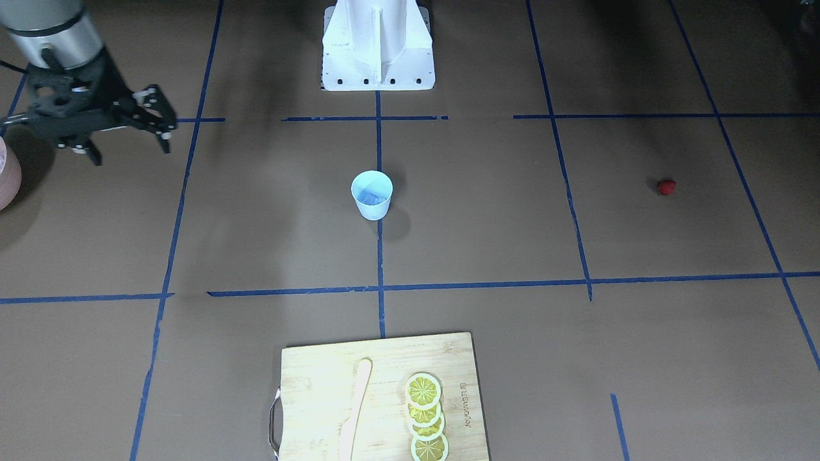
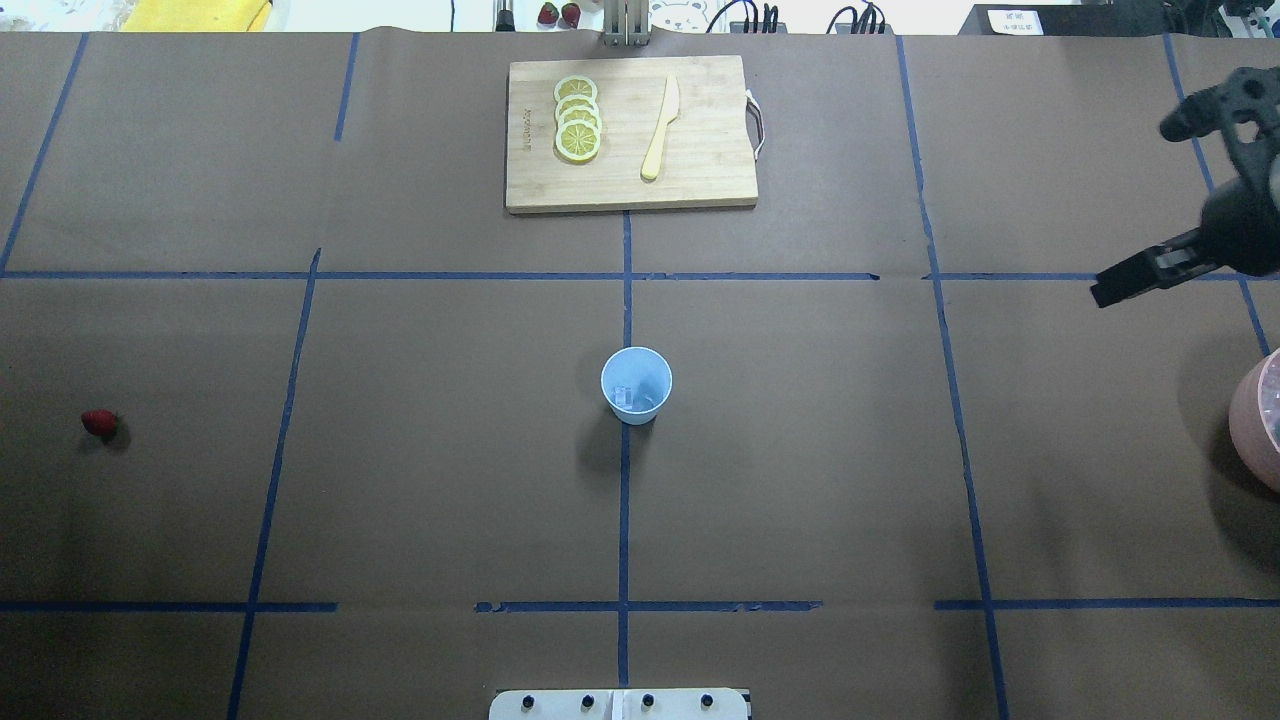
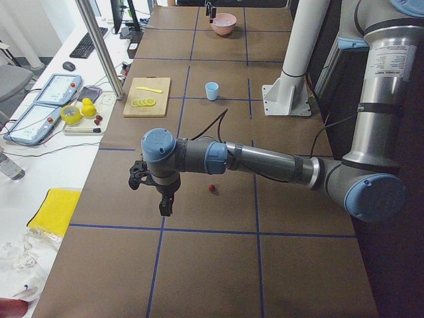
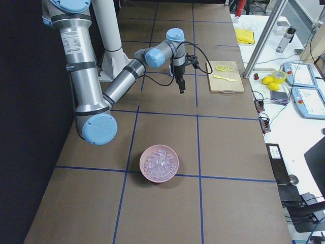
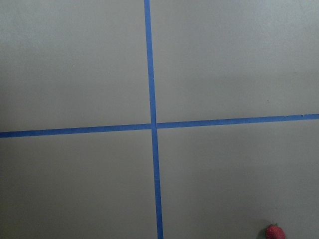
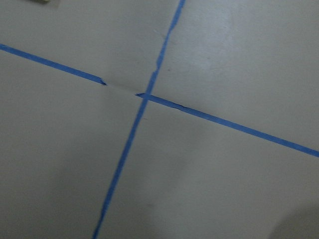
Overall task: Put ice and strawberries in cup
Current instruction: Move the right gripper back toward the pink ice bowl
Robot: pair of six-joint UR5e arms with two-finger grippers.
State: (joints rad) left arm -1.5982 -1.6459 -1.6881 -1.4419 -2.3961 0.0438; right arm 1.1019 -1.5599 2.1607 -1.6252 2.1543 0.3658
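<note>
Near the pink bowl [image 2: 1252, 425], right claw [image 2: 1135, 213] wide apart, empty; left claw [image 3: 165, 207], empty, whether open or shut indiscernible.

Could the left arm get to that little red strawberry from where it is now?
Probably yes: the strawberry lies alone on the bare table, and the left gripper hangs nearby with nothing between them.
</note>
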